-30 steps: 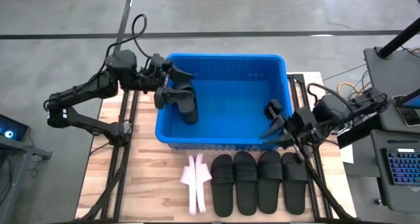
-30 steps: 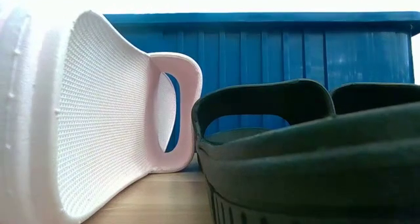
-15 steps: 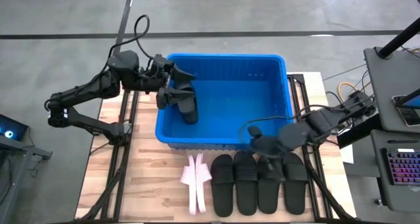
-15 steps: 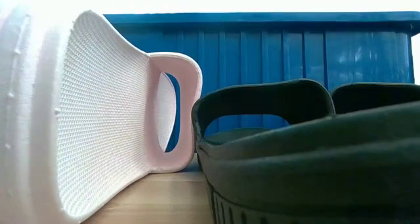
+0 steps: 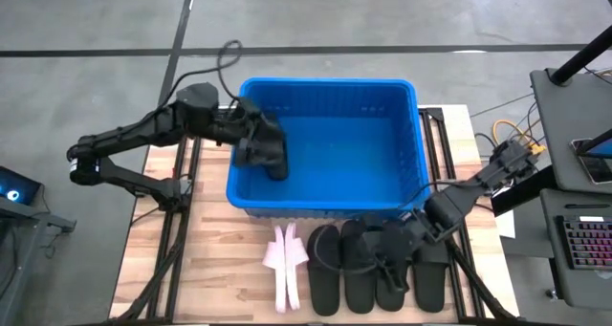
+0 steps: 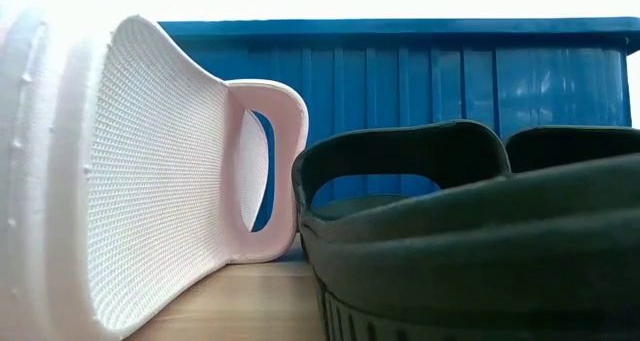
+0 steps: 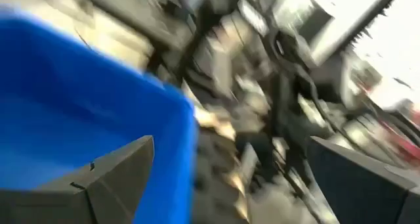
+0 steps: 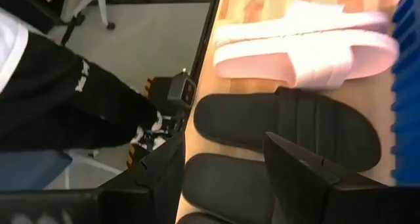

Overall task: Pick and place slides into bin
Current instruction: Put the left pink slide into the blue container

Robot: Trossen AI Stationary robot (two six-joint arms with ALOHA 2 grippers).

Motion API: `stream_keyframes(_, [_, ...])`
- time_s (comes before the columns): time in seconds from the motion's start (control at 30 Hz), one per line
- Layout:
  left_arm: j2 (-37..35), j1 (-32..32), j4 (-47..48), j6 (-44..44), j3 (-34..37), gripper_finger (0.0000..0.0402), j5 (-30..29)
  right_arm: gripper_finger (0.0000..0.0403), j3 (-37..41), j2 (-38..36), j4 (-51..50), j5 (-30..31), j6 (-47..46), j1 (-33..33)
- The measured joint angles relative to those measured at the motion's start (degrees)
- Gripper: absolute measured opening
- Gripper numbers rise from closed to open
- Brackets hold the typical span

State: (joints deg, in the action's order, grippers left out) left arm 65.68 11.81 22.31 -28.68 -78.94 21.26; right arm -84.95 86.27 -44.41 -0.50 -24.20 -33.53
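Note:
The blue bin (image 5: 382, 125) stands at the table's middle. One black slide (image 5: 277, 163) is inside it by the left wall, partly hidden under my left gripper (image 5: 260, 142), which is open with nothing between its fingers (image 7: 231, 142). Several black slides (image 5: 330, 269) lie in a row on the table in front of the bin. A pale pink pair (image 5: 285, 264) rests on its side to their left. My right gripper (image 5: 382, 257) hovers open over the row, with a black slide (image 8: 223, 188) below the gap between its fingers (image 8: 223, 142).
A person in dark clothes (image 8: 59, 86) stands at the table's near edge. A side desk with a keyboard (image 5: 583, 240) and cables lies to the right. The low view shows only a pink slide (image 6: 150, 181), a black slide (image 6: 470, 231) and the bin's wall (image 6: 420, 71).
My right gripper has swung from the bin's near right corner toward the table's near edge and leftward. It has sunk and tipped downward over the row of black slides. My left gripper has risen and turned at the bin's left wall. The slides have stayed where they were.

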Motion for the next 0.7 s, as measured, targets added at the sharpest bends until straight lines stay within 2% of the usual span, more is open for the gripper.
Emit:
stream_keyframes(0.07, [0.3, -0.6, 3.5, -2.0, 0.0, 0.0382, 4.7, 0.0191, 0.1, 0.1, -0.4, 0.0, -1.3, -0.7])
stream_keyframes(0.13, [0.3, -2.1, 7.6, -4.3, 0.0, 0.0382, 6.4, 0.0188, 0.1, 0.1, -0.7, 0.0, -2.9, -0.9])
stream_keyframes(0.2, [0.2, -4.5, 10.8, -5.4, 0.0, 0.0382, 6.1, 0.0186, 0.1, 0.1, -0.5, 0.4, -4.4, -0.9])
stream_keyframes(0.3, [0.1, -10.1, 14.5, -5.6, 0.0, 0.0382, 1.4, 0.0182, 0.2, 0.0, -0.8, 0.6, -4.8, -0.8])
stream_keyframes(0.47, [-0.1, -22.4, 17.0, -5.6, 0.0, 0.0382, -15.3, 0.0176, 0.2, -0.1, -0.8, 0.9, -4.3, -0.7])
stream_keyframes(0.6, [0.2, -33.1, 21.0, -8.0, 0.0, 0.0382, -35.2, 0.0173, 0.2, -0.1, -0.8, 3.5, -2.2, -0.7])
stream_keyframes(0.7, [1.5, -40.3, 25.3, -12.2, 0.0, 0.0382, -47.8, 0.0173, 0.2, -0.1, -0.8, 5.4, -0.7, -0.5])
